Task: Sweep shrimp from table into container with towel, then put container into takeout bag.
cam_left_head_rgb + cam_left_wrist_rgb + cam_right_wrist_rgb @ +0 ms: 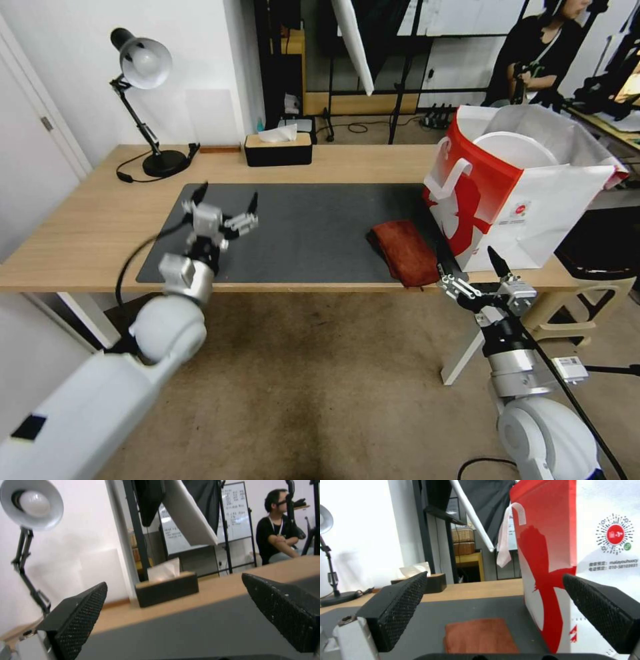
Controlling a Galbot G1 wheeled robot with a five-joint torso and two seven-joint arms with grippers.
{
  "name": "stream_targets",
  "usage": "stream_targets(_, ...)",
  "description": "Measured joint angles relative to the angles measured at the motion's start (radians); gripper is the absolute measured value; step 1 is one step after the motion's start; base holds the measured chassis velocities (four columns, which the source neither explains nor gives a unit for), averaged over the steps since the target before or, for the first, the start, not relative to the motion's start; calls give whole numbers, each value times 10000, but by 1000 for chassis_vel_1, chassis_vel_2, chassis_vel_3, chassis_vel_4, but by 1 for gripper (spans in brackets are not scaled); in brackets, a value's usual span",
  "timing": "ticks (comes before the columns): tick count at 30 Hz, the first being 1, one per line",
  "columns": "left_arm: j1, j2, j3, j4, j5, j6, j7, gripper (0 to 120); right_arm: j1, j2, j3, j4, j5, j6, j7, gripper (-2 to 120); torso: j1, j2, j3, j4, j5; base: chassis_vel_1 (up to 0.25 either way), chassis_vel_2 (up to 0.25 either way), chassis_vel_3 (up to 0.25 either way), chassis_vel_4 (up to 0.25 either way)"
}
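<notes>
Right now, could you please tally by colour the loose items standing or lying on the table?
Black: 2, the desk lamp and the tissue box.
Dark grey: 1, the mat.
Rust-brown: 1, the towel.
Red and white: 1, the takeout bag.
Total: 5.

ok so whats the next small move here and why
Probably just easing the left hand back toward the table edge. The white container already sits inside the red and white takeout bag, the rust-brown towel lies flat on the grey mat, and I see no shrimp left there. Both hands are open and empty, the left hand hovering over the mat.
</notes>
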Motion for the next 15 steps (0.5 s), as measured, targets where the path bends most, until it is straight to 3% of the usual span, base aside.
stream_targets(7, 1389, -343, -255, -16, 972, -820, -214, 100, -61, 88, 4, -265, -313, 281, 9, 100, 0, 0, 0, 1, 3, 0, 0, 0, 0)
stream_targets(15, 1655, -492, -333, 151, 1263, -1145, -249, 100, -81, 180, -30, -331, -515, 353, 37, 100, 0, 0, 0, 0, 2, 0, 0, 0, 0)
